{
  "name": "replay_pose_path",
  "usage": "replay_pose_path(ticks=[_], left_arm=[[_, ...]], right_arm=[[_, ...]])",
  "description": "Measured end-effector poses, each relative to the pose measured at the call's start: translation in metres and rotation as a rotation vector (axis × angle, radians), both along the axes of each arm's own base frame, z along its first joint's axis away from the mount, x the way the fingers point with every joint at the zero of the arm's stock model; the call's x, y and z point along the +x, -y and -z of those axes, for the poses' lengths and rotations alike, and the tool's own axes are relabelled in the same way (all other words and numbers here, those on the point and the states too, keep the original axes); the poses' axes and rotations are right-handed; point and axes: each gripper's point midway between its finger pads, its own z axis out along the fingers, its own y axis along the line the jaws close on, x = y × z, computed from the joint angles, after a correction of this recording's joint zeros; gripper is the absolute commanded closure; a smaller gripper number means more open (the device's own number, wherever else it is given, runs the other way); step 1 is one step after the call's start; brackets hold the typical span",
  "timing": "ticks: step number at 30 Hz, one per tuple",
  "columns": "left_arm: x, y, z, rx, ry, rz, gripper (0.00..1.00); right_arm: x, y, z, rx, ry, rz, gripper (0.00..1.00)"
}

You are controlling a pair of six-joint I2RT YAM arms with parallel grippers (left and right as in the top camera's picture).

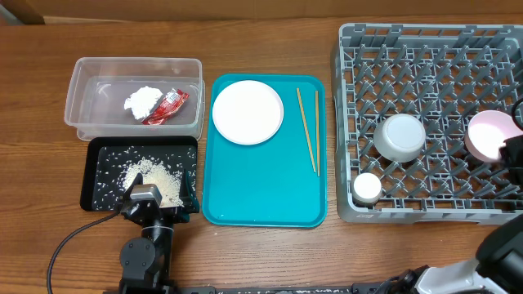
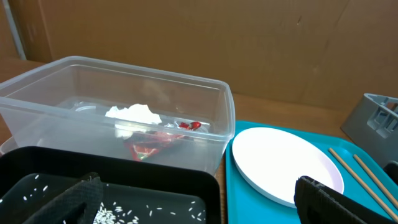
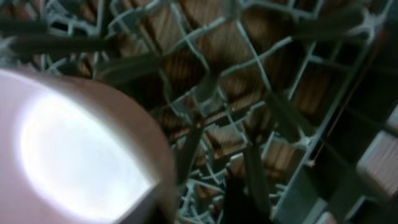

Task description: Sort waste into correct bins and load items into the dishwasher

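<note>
R arm at the rack w/ small bowl; L claw idle over rice tray

Overhead: tissue [image 1: 144,100] & red wrapper [image 1: 169,106] lie in clear tub [image 1: 82,69], rice [image 1: 155,175] in black tray [image 1: 94,192]. Two bowls & a cup [image 1: 367,188] are in grey rack [image 1: 425,49], right gripper [image 1: 515,151] at the pink bowl's edge. Large plate [image 1: 248,112] & chopsticks [image 1: 307,131] wait on teal tray [image 1: 261,196].
L wrist: left gripper [image 2: 199,186] spread wide, holding nothing, over black tray's near rim.
R wrist: blurred; pale bowl close above the lattice, claw's state can't be told.
Likely step is racking the pink bowl. Best done by seating it upright btwn pegs, clear of the other bowl, before letting go.
</note>
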Motion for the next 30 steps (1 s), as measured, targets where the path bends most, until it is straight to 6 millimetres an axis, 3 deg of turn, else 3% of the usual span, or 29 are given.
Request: replay_pose_path(ticks=[5, 8, 12, 15, 18, 27, 30], left_arm=[[0.0, 0.0, 0.0, 0.0, 0.0, 0.0, 0.0], [0.0, 0.0, 0.0, 0.0, 0.0, 0.0, 0.0], [0.0, 0.0, 0.0, 0.0, 0.0, 0.0, 0.0], [0.0, 0.0, 0.0, 0.0, 0.0, 0.0, 0.0], [0.0, 0.0, 0.0, 0.0, 0.0, 0.0, 0.0], [0.0, 0.0, 0.0, 0.0, 0.0, 0.0, 0.0], [0.0, 0.0, 0.0, 0.0, 0.0, 0.0, 0.0]], right_arm=[[-0.002, 0.003, -0.002, -0.016, -0.006, 0.017, 0.92], [0.0, 0.003, -0.012, -0.046, 0.014, 0.005, 0.96], [0.011, -0.003, -0.058, -0.184, 0.096, -0.051, 0.96], [0.018, -0.015, -0.1, -0.323, 0.143, -0.105, 0.96], [0.025, -0.03, -0.127, -0.457, 0.142, -0.16, 0.96], [0.05, -0.069, -0.135, -0.861, -0.123, -0.349, 0.96], [0.052, -0.068, -0.132, -0.973, -0.228, -0.374, 0.96]])
